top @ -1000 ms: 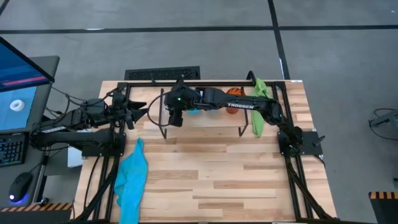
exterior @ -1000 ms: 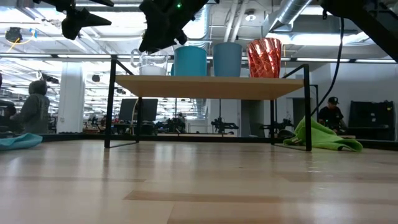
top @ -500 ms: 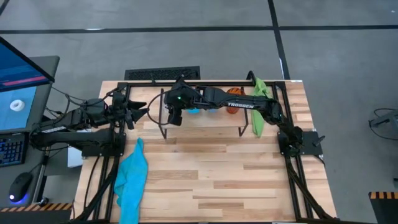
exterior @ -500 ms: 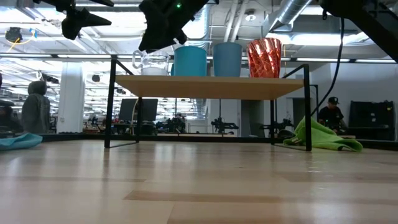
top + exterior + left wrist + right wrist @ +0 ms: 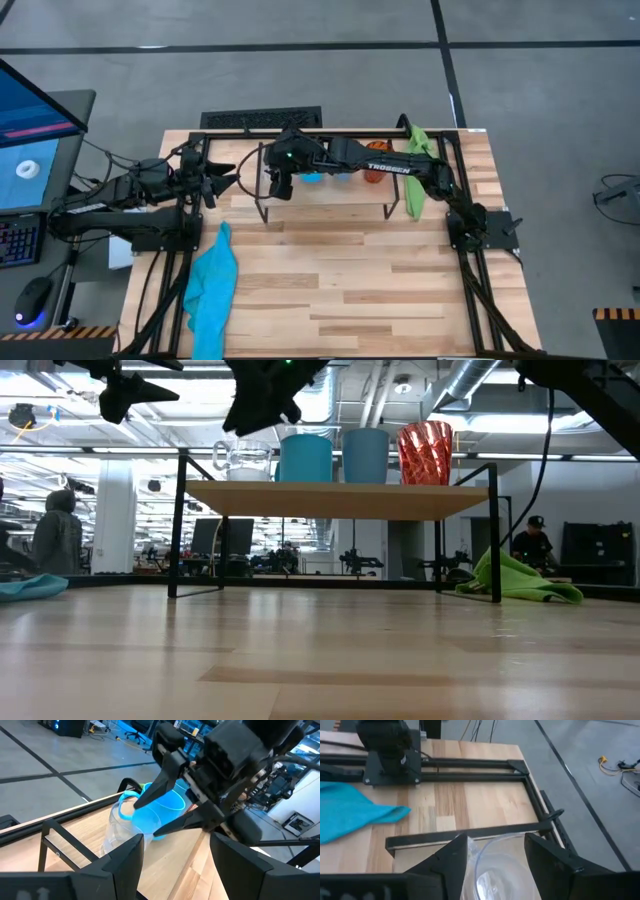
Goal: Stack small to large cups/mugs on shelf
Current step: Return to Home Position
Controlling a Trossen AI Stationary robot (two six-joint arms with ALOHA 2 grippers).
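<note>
- High view: the shelf [image 5: 330, 200] stands on the far half of the table [image 5: 340, 280], with its long axis running side to side.
- The right arm reaches along that axis from its base at the right, and the right gripper [image 5: 277, 188] is over the shelf's left end.
- The left gripper [image 5: 222, 180] waits just off that same end, its jaws spread and holding nothing.
- The orange cup [image 5: 372, 177] shows past the arm, and a green cloth [image 5: 415, 170] hangs at the shelf's right end.
- Low view: four vessels stand upright, mouths up, in one row along the board. In order they are the clear glass cup [image 5: 240, 461], the light-blue mug [image 5: 305, 457], the blue cup [image 5: 366, 455] and the orange cup, with heights rising in that order.
- The glass cup's handle points outward, toward the shelf's end.
- The right gripper hangs above the glass cup, clear of its rim.
- Left wrist view: the right gripper's jaws are released and wide apart above the glass cup and the mug.
- Right wrist view: the glass cup's round mouth lies below, between the parted fingers, and is not grasped.
- A blue cloth [image 5: 350, 817] lies on the table beyond the shelf.
</note>
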